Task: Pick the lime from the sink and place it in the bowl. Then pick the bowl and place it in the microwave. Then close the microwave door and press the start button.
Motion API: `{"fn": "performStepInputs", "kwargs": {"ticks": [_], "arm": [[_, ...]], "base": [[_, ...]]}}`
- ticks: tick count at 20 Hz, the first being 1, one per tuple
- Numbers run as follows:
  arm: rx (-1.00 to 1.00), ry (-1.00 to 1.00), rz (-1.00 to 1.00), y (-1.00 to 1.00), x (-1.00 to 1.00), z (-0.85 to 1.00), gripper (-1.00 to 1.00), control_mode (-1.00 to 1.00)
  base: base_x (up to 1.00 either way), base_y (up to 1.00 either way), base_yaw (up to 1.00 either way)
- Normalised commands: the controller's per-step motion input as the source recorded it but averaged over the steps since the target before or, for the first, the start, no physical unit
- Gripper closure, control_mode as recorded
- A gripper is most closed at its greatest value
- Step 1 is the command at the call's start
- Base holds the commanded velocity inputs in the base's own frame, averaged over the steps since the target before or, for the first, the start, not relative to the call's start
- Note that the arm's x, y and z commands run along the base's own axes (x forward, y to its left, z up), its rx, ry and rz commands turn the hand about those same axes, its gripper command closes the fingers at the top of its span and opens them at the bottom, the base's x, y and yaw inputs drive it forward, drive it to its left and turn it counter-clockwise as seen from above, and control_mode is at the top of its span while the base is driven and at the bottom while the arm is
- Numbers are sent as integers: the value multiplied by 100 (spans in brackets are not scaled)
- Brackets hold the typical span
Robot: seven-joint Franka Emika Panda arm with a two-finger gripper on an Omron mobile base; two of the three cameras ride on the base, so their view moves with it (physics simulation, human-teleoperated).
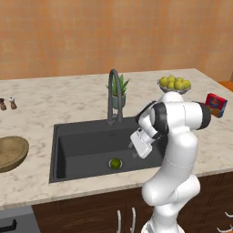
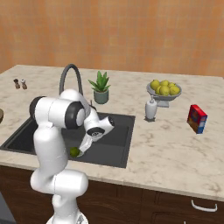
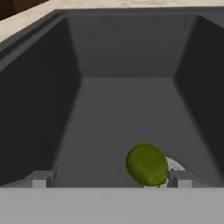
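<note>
Pincer spread above lime on sink floor.

So the sink is set into the counter, closer to its front edge. The lime sits in the basin on the drain, near the middle of the sink floor. The faucet stands at the sink's back rim, with a potted plant just behind it. The bowl is on the counter left of the sink, near the front edge. Two shakers sit by the left edge, further back. Right of the sink there's a soap dispenser, behind it a dish of lemons, and a box further right. The gripper hangs inside the basin, right by the lime.
</note>
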Motion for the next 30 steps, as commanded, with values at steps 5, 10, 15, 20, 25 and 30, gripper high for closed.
{"fn": "performStepInputs", "kwargs": {"ticks": [5,10,15,20,25,30], "arm": [[0,-3,0,34,20,-27,-100,-100],[0,-1,0,26,5,-28,-100,-100],[3,0,0,0,0,-35,-100,-100],[10,0,0,0,15,-27,-100,-100],[3,0,0,3,24,-23,-100,-100],[0,0,0,19,24,-18,-100,-100]], "base": [[0,0,0],[0,0,0],[0,0,0],[0,0,0],[0,0,0],[0,0,0]]}}
